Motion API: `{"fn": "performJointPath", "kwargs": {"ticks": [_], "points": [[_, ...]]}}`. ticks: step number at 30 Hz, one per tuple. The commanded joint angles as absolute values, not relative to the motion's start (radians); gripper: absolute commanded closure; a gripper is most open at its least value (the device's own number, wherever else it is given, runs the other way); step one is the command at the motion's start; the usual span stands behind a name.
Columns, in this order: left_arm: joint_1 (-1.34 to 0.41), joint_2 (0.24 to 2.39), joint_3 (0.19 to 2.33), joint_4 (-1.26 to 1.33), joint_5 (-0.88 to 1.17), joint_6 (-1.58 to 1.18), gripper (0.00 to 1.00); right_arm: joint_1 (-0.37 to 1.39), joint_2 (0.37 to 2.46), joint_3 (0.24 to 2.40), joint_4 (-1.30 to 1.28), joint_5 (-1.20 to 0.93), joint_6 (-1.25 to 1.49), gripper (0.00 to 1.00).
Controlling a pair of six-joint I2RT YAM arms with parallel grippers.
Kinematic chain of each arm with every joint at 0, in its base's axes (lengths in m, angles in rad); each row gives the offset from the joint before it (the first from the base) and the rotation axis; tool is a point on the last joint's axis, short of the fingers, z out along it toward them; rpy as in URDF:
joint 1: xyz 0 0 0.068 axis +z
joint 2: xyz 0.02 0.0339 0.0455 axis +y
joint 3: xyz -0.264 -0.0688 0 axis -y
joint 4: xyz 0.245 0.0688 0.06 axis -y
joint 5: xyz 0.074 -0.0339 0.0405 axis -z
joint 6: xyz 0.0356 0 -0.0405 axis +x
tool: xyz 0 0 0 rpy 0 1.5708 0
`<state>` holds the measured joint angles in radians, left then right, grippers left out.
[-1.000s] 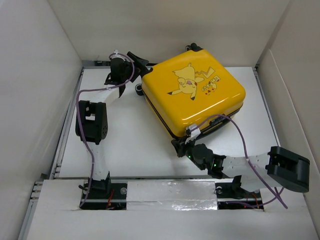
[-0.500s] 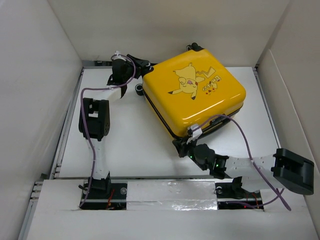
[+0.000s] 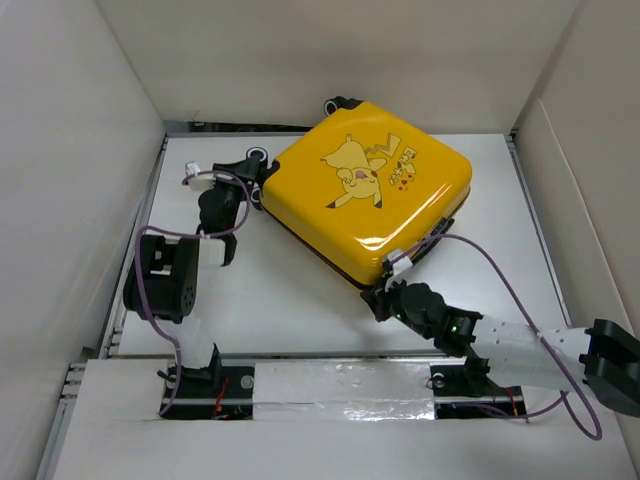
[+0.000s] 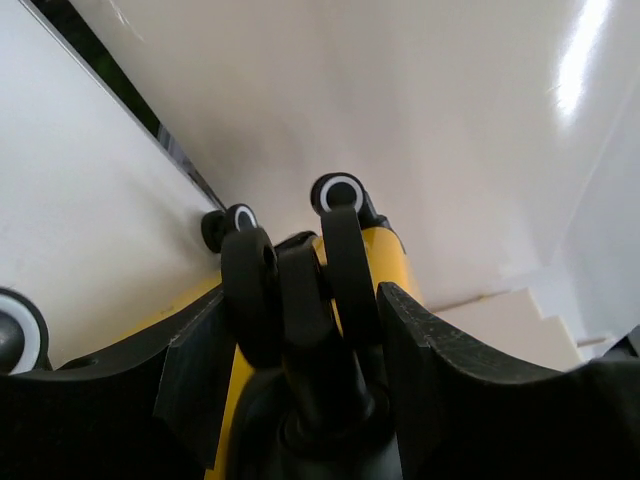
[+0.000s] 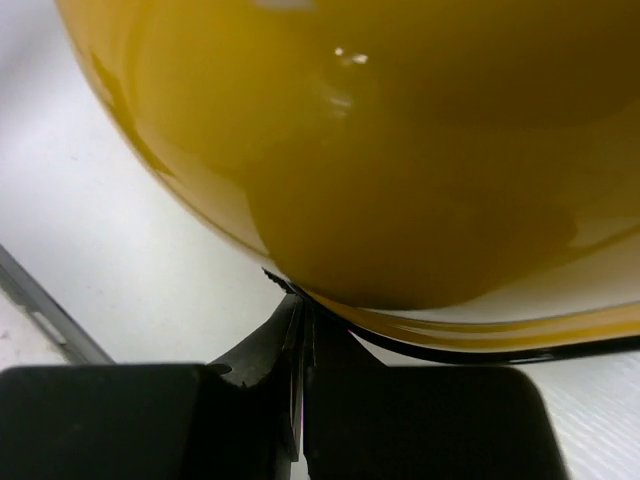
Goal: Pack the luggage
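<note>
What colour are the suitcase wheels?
The wheels are black with white rings, clearest in the left wrist view.

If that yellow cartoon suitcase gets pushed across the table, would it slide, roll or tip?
The suitcase lies flat on its broad side, so it probably won't tip. Its glossy hard shell looks stiff and would likely slide on the smooth table. Its wheels stick out from one edge rather than underneath, so rolling seems unlikely.

White walls (image 3: pixel 80 150) surround a white table (image 3: pixel 280 290) edged with silver tape (image 3: pixel 340 412).
</note>
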<state>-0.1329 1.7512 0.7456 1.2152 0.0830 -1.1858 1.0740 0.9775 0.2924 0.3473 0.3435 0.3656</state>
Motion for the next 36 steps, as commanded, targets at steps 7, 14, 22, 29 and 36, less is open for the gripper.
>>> {"fn": "performJointPath", "kwargs": {"ticks": [7, 14, 22, 29, 36], "points": [[-0.368, 1.493, 0.322, 1.405, 0.256, -1.111, 1.0, 0.931, 1.0, 0.505, 0.428, 0.394, 0.223, 1.0], [-0.501, 1.196, 0.311, 1.168, 0.196, -1.019, 1.0, 0.821, 0.786, 0.552, 0.254, 0.367, 0.127, 1.0], [-0.537, 0.968, 0.419, 0.852, 0.052, -0.885, 1.0, 0.531, 0.606, 0.634, 0.035, 0.135, 0.08, 1.0], [-0.413, 0.922, 0.524, 0.577, -0.098, -0.87, 0.16, 0.485, 0.46, 0.512, -0.084, 0.038, 0.133, 1.0], [-0.364, 1.083, 0.595, 0.56, -0.043, -0.851, 0.05, 0.476, 0.433, 0.456, -0.086, -0.027, 0.163, 1.0]]}}
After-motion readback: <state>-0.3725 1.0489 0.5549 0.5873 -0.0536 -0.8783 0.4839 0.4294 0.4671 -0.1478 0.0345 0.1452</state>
